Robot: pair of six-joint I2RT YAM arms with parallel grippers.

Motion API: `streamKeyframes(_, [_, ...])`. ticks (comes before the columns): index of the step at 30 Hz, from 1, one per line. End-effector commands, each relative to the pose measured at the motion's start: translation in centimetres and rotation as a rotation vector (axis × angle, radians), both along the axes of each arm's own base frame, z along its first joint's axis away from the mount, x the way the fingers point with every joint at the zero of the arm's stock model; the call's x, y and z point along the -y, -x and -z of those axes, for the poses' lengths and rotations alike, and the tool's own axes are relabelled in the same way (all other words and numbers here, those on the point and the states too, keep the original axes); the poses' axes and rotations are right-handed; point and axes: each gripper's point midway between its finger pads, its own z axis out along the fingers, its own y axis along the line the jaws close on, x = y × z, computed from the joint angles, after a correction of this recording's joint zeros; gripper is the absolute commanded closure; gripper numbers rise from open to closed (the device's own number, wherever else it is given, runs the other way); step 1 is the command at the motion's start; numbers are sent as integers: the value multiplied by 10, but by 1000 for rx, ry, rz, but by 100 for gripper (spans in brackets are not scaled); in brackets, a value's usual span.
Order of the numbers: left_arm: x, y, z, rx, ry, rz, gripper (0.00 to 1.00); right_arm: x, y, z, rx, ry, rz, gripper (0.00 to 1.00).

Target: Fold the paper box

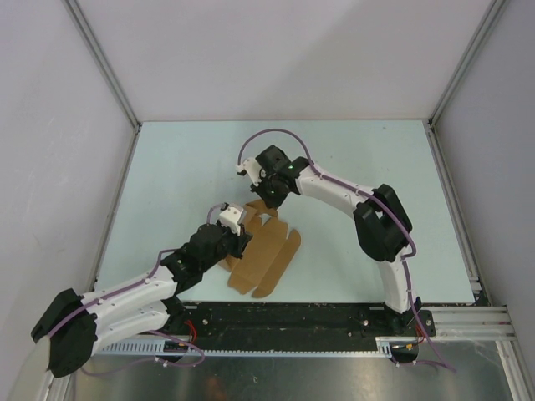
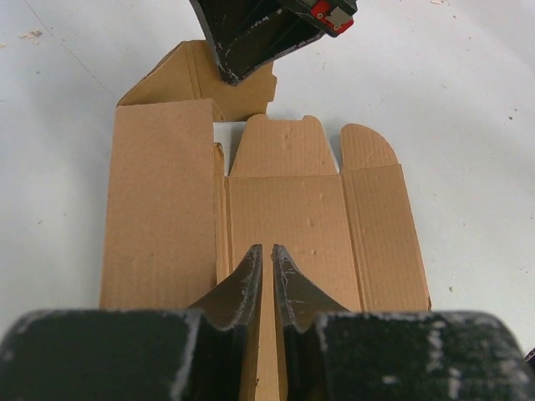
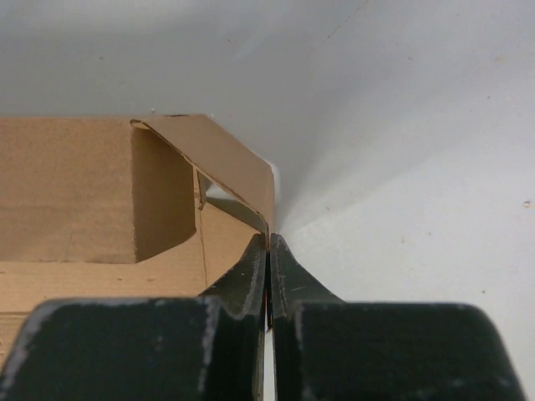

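Note:
The paper box (image 1: pixel 269 251) is a brown die-cut cardboard sheet lying mostly flat near the table's front middle. In the left wrist view its panels and rounded tabs (image 2: pixel 284 209) spread out ahead of my left gripper (image 2: pixel 266 248). That gripper's tips hover above the middle panel with only a thin slit between them and nothing pinched. My right gripper (image 1: pixel 266 204) reaches down at the sheet's far end. Its fingers are shut on the edge of a far flap (image 3: pixel 226 159), which stands raised and curls over the sheet (image 3: pixel 75 192). The right gripper (image 2: pixel 230 77) also shows in the left wrist view, above that lifted flap.
The pale table (image 1: pixel 184 167) is walled by white panels with aluminium posts (image 1: pixel 100 63) at the back corners. A black rail (image 1: pixel 292 322) carrying both arm bases runs along the near edge. The right arm's elbow (image 1: pixel 380 221) hangs over the table's right half.

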Motion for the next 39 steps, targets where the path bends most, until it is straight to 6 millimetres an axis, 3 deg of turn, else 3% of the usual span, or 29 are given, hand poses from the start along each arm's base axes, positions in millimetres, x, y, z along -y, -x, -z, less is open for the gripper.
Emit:
streamKeyframes(1, [2, 1, -2, -3, 12, 2, 86, -6, -17, -12, 65, -13, 44, 100])
streamKeyframes(7, [2, 1, -19, 30, 40, 6, 87, 0, -20, -12, 97, -14, 45, 100])
streamKeyframes(15, [-24, -10, -80, 177, 176, -154, 82, 27, -23, -12, 178, 86, -10, 100])
streamKeyframes(17, [-28, -12, -80, 181, 173, -181, 80, 29, -22, -13, 181, 89, -22, 100])
streamKeyframes(25, [-28, -21, -31, 47, 17, -224, 81, 31, -20, -20, 196, 73, -29, 100])
streamKeyframes(28, [-36, -26, -25, 30, -21, -284, 83, 30, -18, -21, 198, 70, -40, 100])
streamKeyframes(31, [-43, -29, -31, 50, -8, -327, 82, 33, -18, -20, 204, 81, -53, 100])
streamKeyframes(39, [-37, -20, -94, 192, 186, -260, 81, 48, -23, -17, 226, 102, -115, 100])
